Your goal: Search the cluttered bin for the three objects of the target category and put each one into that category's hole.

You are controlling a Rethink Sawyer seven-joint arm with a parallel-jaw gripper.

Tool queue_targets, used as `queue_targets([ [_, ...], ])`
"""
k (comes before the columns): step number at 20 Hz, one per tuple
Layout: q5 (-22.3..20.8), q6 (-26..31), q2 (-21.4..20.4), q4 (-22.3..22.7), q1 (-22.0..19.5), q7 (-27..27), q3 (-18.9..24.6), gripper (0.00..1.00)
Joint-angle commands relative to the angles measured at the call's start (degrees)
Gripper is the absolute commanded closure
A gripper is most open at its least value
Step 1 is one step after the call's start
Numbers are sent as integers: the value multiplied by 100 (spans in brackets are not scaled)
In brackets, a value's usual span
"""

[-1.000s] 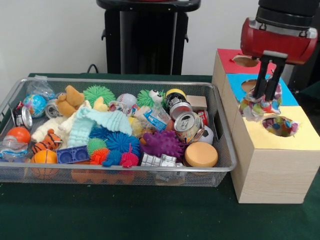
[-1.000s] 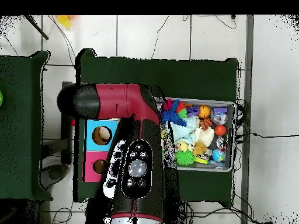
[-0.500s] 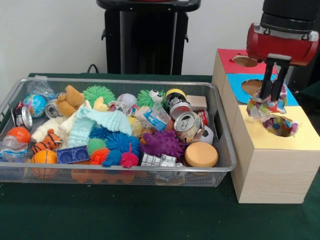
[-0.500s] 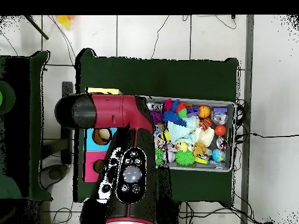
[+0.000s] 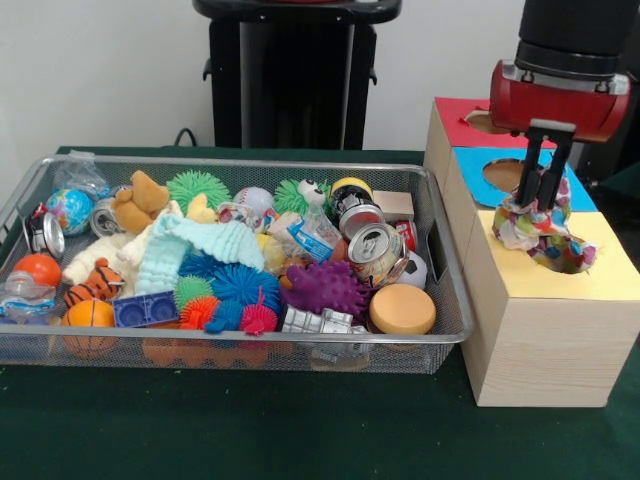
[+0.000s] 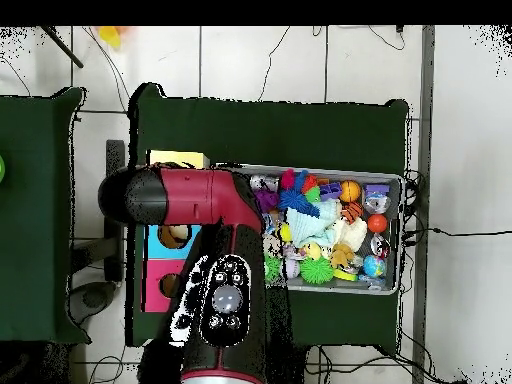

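End effector lowers a crumpled bag at the yellow hole

End effector is clamped on a crumpled multicoloured bag, which hangs at the rim of the hole in the yellow box. Largest on the worktop is the wire bin, packed with spiky balls, plush toys and cans; a dented can lies near its right end. By its look, the bag is light, soft and crinkly, likely to spring open or catch on the rim, so a pinch on its gathered top suits it. From overhead, the arm covers the bag and part of the boxes. The hole's contents cannot be made out.
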Motion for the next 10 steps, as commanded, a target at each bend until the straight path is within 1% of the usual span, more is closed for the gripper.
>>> queue_targets([
  [1, 285, -65, 202, 512, 99, 1600, -33, 100],
  [4, 403, 97, 114, 529, 298, 1806, -166, 100],
  [10, 663, 380, 89, 447, 639, 2049, -455, 100],
])
